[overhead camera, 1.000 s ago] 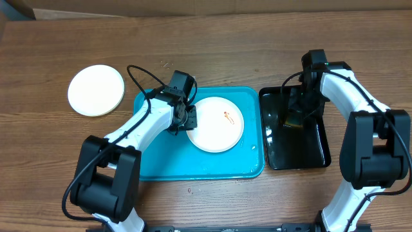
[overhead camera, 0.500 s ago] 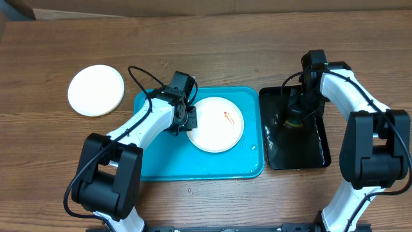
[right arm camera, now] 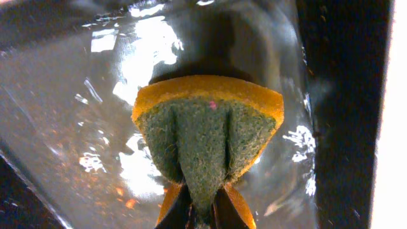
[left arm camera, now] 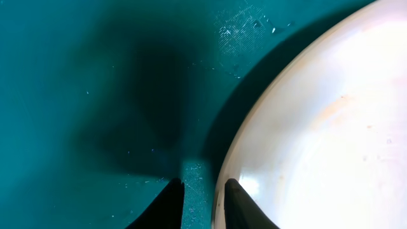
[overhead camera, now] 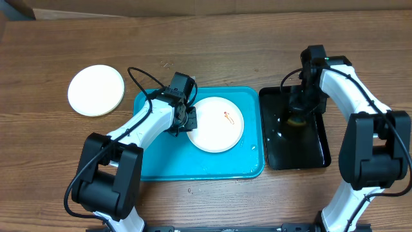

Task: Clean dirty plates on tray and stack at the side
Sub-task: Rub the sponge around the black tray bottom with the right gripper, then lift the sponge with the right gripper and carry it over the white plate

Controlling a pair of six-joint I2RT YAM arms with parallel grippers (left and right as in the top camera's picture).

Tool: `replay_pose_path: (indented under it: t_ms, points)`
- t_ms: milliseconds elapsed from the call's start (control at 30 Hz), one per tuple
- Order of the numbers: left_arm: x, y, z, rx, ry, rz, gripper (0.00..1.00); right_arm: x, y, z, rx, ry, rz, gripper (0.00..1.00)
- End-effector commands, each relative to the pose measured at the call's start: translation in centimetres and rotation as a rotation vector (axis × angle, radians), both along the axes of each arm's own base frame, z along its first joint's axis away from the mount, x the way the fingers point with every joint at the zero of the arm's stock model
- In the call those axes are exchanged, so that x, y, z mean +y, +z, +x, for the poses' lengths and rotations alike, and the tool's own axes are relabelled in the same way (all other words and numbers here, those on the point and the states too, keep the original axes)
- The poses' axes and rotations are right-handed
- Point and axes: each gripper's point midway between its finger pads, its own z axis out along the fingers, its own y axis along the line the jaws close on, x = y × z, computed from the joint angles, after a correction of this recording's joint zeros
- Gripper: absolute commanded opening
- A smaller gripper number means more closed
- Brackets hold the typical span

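A white plate (overhead camera: 217, 124) with a small orange-red smear lies on the turquoise tray (overhead camera: 199, 164). My left gripper (overhead camera: 187, 122) is at the plate's left rim. In the left wrist view its fingers (left arm camera: 200, 203) sit close together astride the plate's rim (left arm camera: 305, 127), over the tray floor (left arm camera: 76, 76). My right gripper (overhead camera: 298, 115) is down in the black tray (overhead camera: 302, 151), shut on an orange sponge with a green scouring face (right arm camera: 206, 127). Its fingers (right arm camera: 203, 213) pinch the sponge over the wet tray floor. A pale plate (overhead camera: 96, 89) lies on the table at the left.
The black tray's raised wall (right arm camera: 343, 95) is just right of the sponge. The wooden table (overhead camera: 206, 51) extends behind both trays. A cable loops over my left arm near the turquoise tray's back left corner (overhead camera: 138, 80).
My right gripper has shifted slightly within the black tray with the sponge in it. My left arm and the plate have not moved.
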Motion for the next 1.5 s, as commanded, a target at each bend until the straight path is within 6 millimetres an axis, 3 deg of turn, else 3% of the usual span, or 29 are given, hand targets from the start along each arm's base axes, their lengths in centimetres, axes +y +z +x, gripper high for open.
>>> replay_pose_path:
  t_ms: [0,33,100,233,367,467,633,867,1267,1367,1467]
  points:
    - [0.3,-0.7,-0.3,0.013,0.004,0.019,0.22,-0.5,3.3,1.0,-0.092,0.029,-0.087,0.04]
    - [0.3,-0.8,-0.2,0.013,0.004,0.019,0.19,-0.6,3.6,0.9,-0.094,0.025,-0.107,0.04]
    - [0.3,-1.2,-0.2,0.019,0.004,0.02,0.05,-0.7,3.8,0.7,-0.096,-0.009,-0.144,0.04]
    - [0.3,-1.6,-0.3,0.028,0.004,0.022,0.04,0.1,3.5,0.5,-0.094,0.006,-0.155,0.04]
    - [0.2,-1.6,-0.3,0.029,0.003,0.02,0.04,-1.6,4.0,0.3,-0.103,-0.053,-0.282,0.04]
    - [0.2,-1.6,-0.4,0.031,0.003,0.02,0.04,1.1,3.5,0.2,-0.079,0.085,-0.122,0.04]
    - [0.1,-1.6,-0.4,0.032,0.002,0.014,0.04,1.2,3.8,0.5,-0.096,0.039,-0.123,0.04]
    - [0.1,-1.5,-0.4,0.032,0.002,0.012,0.04,1.6,6.8,1.0,-0.165,0.05,-0.116,0.04]
    - [0.1,-1.6,-0.4,0.032,0.001,0.013,0.05,1.9,6.7,0.9,-0.164,0.058,-0.111,0.04]
    - [0.1,-1.5,-0.4,0.032,0.001,0.013,0.05,3.6,6.6,0.6,-0.15,0.116,-0.036,0.04]
    - [0.1,-1.5,-0.3,0.031,0.002,0.012,0.05,7.8,6.9,0.8,-0.17,0.193,0.18,0.04]
